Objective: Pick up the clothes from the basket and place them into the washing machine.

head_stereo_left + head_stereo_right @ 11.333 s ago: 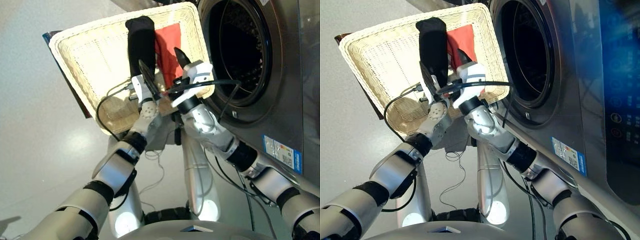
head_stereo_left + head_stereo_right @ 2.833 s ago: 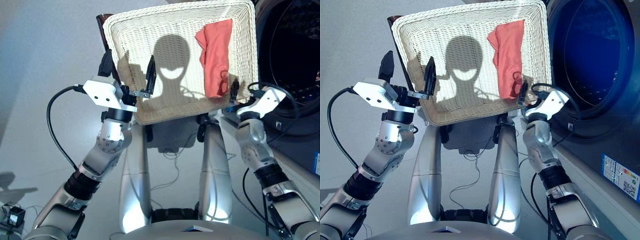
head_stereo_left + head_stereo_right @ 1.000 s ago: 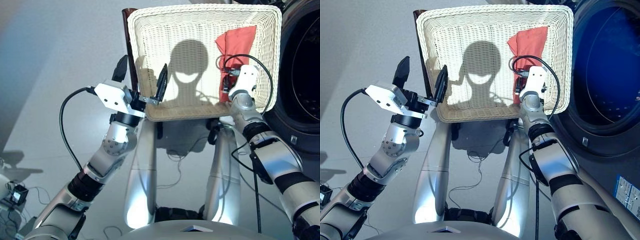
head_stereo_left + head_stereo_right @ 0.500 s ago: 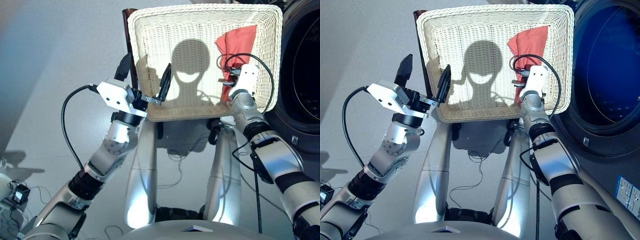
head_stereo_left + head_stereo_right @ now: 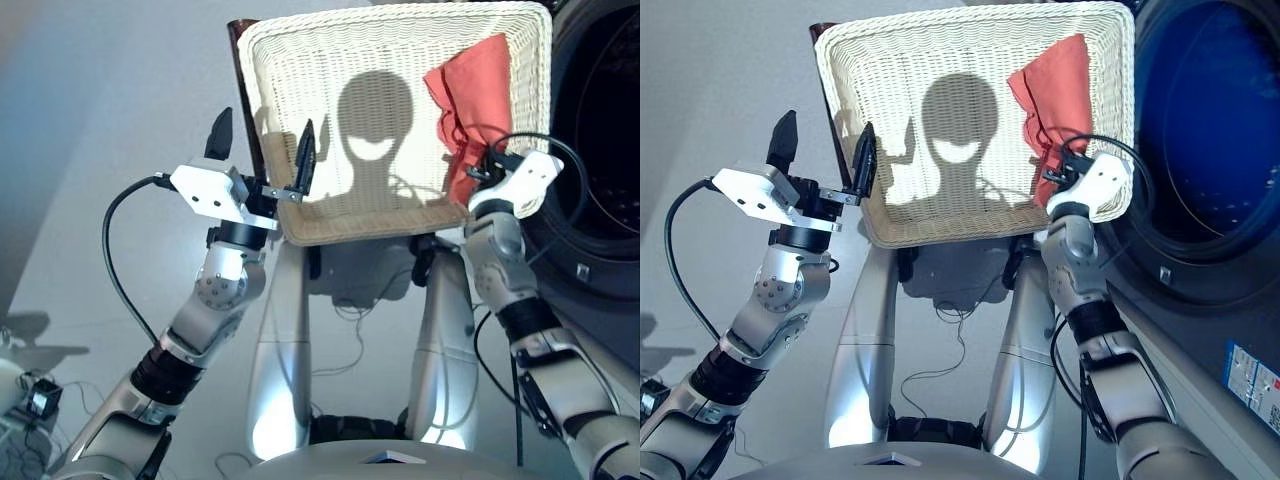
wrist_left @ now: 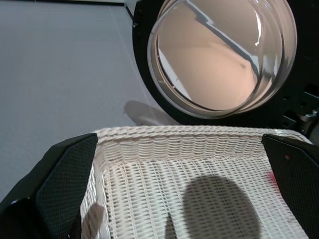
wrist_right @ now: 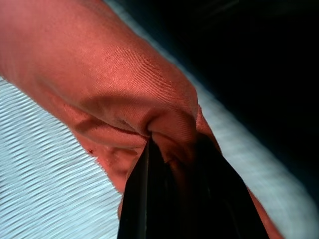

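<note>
The cream wicker basket (image 5: 330, 60) lies ahead of me, and one coral red cloth (image 5: 472, 95) rests along its right side. My right gripper (image 5: 478, 168) is at the basket's near right corner, shut on the lower end of that cloth. In the right wrist view the black fingers (image 7: 144, 199) pinch a bunched fold of the red cloth (image 7: 99, 69). At the near left corner my left gripper (image 5: 262, 150) is open and holds nothing, one finger inside the rim and one outside. The washing machine (image 5: 600, 140) stands right of the basket, its drum dark. No other clothes show.
The washing machine's round glass door (image 6: 222, 55) stands open beyond the basket's far rim (image 6: 189, 137). A dark brown edge (image 5: 240, 45) sticks out under the basket's left side. Black cables loop from both wrists. Grey floor (image 5: 100, 120) lies to the left.
My right gripper has drawn back toward the basket's near right corner, and the coral cloth is now bunched at its lower end. The left gripper stays open at the left corner. The view has shifted slightly.
</note>
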Tool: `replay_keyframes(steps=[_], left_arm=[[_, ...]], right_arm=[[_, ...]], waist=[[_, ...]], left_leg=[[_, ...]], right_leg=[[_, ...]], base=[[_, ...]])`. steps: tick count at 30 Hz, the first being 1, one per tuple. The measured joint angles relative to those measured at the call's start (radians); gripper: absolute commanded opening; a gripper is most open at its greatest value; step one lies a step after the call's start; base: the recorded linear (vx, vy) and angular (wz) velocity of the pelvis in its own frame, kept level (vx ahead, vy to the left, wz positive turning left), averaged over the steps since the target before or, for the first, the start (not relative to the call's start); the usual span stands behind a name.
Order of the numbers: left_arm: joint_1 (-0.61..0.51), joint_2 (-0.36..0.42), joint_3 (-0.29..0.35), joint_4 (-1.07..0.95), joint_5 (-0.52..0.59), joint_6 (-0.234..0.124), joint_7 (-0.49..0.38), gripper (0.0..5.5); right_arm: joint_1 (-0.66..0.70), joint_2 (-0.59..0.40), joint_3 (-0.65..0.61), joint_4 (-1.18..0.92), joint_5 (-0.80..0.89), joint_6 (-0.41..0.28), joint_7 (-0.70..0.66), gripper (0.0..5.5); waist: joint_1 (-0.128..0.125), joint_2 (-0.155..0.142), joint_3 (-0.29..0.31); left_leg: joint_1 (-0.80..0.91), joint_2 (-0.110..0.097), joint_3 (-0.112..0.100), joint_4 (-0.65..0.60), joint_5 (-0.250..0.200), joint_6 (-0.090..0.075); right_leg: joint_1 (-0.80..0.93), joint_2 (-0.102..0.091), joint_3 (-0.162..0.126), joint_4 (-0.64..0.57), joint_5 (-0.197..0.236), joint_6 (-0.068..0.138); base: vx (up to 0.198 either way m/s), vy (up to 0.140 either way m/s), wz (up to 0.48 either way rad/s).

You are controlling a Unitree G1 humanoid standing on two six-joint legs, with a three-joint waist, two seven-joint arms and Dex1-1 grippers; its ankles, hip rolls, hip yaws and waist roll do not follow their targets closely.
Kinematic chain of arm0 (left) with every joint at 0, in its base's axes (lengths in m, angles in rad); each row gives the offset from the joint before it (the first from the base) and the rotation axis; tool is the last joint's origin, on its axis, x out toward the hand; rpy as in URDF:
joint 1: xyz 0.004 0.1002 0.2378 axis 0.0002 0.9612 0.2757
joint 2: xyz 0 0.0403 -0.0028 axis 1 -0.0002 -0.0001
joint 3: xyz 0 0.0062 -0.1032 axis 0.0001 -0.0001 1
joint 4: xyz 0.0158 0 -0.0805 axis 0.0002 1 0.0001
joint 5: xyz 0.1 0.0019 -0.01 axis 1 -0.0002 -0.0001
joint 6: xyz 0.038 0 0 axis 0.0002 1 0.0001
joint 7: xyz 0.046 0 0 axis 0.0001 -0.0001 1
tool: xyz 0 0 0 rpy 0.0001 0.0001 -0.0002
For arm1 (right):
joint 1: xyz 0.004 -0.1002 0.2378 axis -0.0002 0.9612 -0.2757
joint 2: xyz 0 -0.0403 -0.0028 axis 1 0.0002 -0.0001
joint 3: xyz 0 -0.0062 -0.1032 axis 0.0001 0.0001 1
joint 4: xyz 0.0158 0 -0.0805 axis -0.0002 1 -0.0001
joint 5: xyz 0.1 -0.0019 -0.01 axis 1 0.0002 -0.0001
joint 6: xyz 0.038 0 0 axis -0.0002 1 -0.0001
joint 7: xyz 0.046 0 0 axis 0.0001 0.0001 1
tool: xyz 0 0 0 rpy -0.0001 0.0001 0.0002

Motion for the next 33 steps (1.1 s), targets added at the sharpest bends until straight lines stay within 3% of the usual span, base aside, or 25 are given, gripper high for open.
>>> replay_keyframes(steps=[5, 14, 21, 26, 33], left_arm=[[0.012, 0.001, 0.012, -0.003, 0.019, -0.014, 0.037, 5.50], [0.014, 0.011, 0.014, -0.057, 0.026, -0.021, 0.060, 5.50], [0.010, 0.048, 0.012, -0.063, 0.024, -0.031, 0.053, 5.50], [0.009, 0.085, -0.007, -0.067, 0.014, -0.035, 0.021, 5.50], [0.009, 0.137, -0.010, -0.077, 0.007, -0.034, -0.010, 5.50]], right_arm=[[0.004, 0.001, -0.105, 0.004, -0.162, -0.025, -0.220, 0.00], [-0.138, -0.003, -0.158, 0.173, -0.168, -0.039, -0.371, 0.00], [-0.291, -0.226, -0.167, 0.488, -0.031, -0.032, -0.306, 0.00], [-0.425, -0.349, -0.048, 0.732, 0.015, 0.070, -0.162, 0.00], [-0.515, -0.405, 0.009, 0.833, 0.038, 0.153, -0.065, 0.00]], waist=[[-0.021, -0.005, 0.001], [-0.009, -0.012, 0.001], [0.027, -0.015, 0.001], [0.036, -0.015, 0.001], [0.037, -0.015, 0.001]], left_leg=[[-0.002, 0.002, -0.002, 0.000, -0.001, -0.001], [-0.003, 0.002, -0.004, 0.007, -0.004, 0.004], [-0.010, 0.001, -0.006, 0.023, -0.007, 0.009], [-0.018, -0.003, -0.006, 0.034, -0.008, 0.014], [-0.030, -0.006, -0.006, 0.042, -0.011, 0.019]], right_leg=[[0.000, 0.004, -0.005, -0.005, 0.001, -0.001], [0.004, 0.001, -0.005, -0.006, 0.001, 0.000], [0.008, 0.000, -0.007, -0.007, 0.005, 0.010], [0.007, -0.004, -0.007, -0.008, 0.009, 0.015], [-0.001, -0.007, -0.006, -0.008, 0.010, 0.017]], base=[[0.000, 0.000, 0.000], [0.000, 0.000, 0.000], [0.000, 0.000, 0.000], [0.000, 0.000, 0.000], [0.000, 0.000, 0.000]])
